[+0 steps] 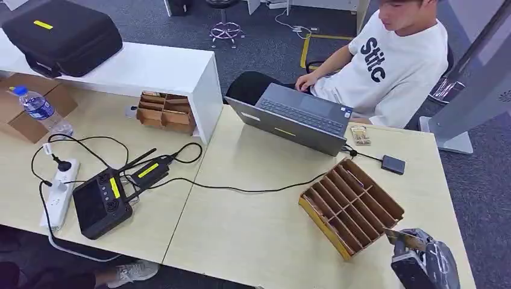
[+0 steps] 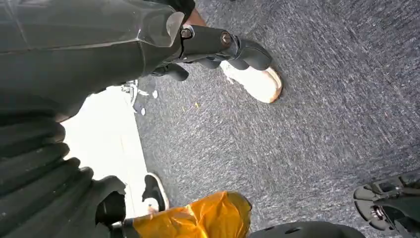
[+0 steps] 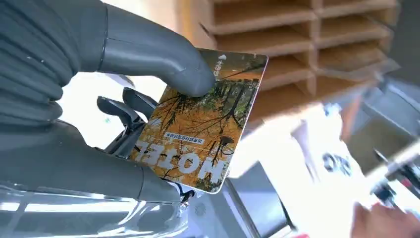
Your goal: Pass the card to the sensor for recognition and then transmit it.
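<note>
Pale wooden desk [image 1: 259,235] made of 2 tops pushed together, cluttered with gear.

On the right top: an open grey laptop [image 1: 298,117] at the far edge, a small dark box [image 1: 393,164] cabled beside it, and a slotted cardboard tray [image 1: 351,206] near the front. On the left top: a black controller [image 1: 99,203], a white power strip [image 1: 59,191], a water bottle [image 1: 41,109], an open carton [image 1: 27,117], a second cardboard tray [image 1: 166,111] and a white shelf unit [image 1: 144,69] carrying a black case [image 1: 63,36].
</note>
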Available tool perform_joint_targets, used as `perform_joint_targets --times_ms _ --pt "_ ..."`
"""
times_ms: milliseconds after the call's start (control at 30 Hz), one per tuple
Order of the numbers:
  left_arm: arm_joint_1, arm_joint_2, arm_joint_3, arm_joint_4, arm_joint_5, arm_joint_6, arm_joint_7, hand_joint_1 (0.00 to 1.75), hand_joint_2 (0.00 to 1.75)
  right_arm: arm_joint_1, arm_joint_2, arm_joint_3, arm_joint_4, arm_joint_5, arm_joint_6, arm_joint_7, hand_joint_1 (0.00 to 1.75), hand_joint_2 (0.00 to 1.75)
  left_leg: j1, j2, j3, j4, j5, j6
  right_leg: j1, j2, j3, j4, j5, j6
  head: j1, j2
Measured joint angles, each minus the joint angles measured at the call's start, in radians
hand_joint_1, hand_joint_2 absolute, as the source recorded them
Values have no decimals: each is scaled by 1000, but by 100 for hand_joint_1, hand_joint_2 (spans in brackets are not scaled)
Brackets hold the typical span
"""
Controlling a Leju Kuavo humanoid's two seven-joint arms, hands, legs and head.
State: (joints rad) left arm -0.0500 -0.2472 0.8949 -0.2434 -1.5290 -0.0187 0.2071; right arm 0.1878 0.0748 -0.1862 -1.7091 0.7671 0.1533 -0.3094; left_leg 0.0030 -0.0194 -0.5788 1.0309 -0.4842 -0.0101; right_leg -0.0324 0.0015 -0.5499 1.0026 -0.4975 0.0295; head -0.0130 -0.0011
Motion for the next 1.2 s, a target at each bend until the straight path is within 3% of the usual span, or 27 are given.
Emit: perform_joint_targets --times_ms 400,500,600,700,833,1000,1200 --pt "1 2 -23 0 0 -18 2 0 175 -187 -30 82 -32 11 -34 78 175 175 0 1 0 0 1 0 0 1 0 1 0 0 0 0" --pt "1 6 -47 0 0 -28 3 0 175 -304 -45 127 5 49 -22 136 175 175 0 3 0 0 1 -1 0 3 -1 1 2 -2 0 0" --pt "0 12 -79 0 0 -43 3 0 175 -482 -58 187 119 103 -8 223 175 175 0 5 0 0 4 -2 0 6 -2 1 4 -1 0 0" --pt "0 19 -119 0 0 -55 3 0 175 -691 -63 246 304 249 -14 340 175 175 0 5 -1 0 7 -1 0 6 -3 1 7 -1 0 0" --pt "0 25 -168 0 0 -63 3 0 175 -878 -63 288 508 367 -15 406 175 175 0 1 -2 0 8 -2 0 2 -3 2 8 -2 0 0" --pt "0 29 -209 0 0 -65 3 0 175 -1003 -53 307 702 441 -17 423 175 175 0 0 -3 0 8 -2 0 1 -3 2 8 -2 0 0" --pt "0 31 -226 0 0 -65 3 0 175 -1045 -45 313 797 455 -22 422 175 175 0 0 -4 0 8 -2 0 1 -4 2 8 -2 0 0"
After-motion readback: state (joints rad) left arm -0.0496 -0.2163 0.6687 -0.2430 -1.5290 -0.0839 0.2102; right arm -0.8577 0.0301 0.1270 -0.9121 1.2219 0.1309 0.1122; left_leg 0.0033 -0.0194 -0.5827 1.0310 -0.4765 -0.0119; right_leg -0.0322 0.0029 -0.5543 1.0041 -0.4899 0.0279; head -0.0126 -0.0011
